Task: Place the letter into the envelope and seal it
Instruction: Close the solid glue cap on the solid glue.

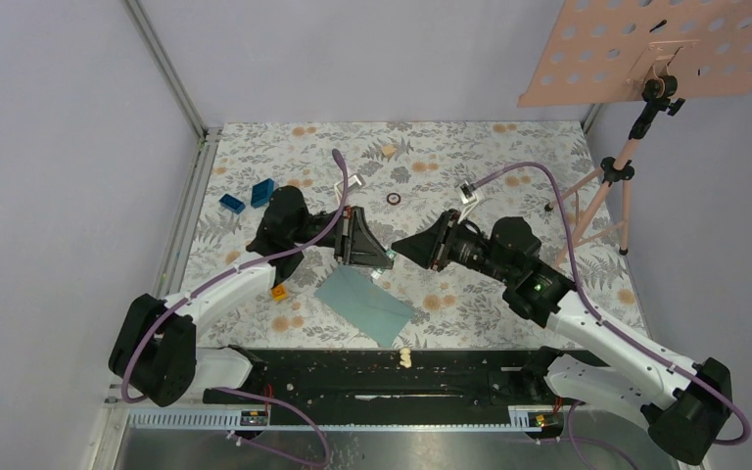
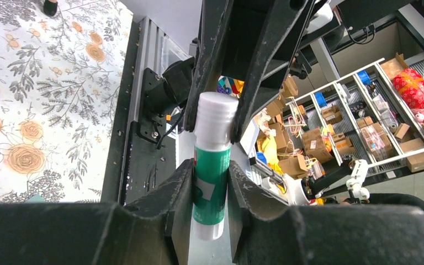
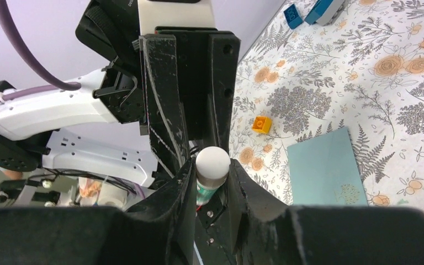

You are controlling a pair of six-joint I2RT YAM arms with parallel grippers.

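Note:
The teal envelope (image 1: pixel 364 304) lies flat on the floral table below the two grippers, with its flap closed as far as I can tell. It also shows in the right wrist view (image 3: pixel 326 165). The letter is not in view. My left gripper (image 1: pixel 372 245) (image 2: pixel 211 171) is shut on the green body of a glue stick (image 2: pixel 212 182), held in the air above the table. My right gripper (image 1: pixel 406 247) (image 3: pixel 211 168) faces it and is shut on the stick's white cap (image 3: pixel 212 161), which also shows in the left wrist view (image 2: pixel 216 113).
Blue blocks (image 1: pixel 247 196) lie at the far left and a small orange block (image 1: pixel 279 292) (image 3: pixel 261 123) sits by the left arm. A pink perforated board (image 1: pixel 666 49) on a stand is at the far right. A dark ring (image 1: pixel 394 199) lies mid-table.

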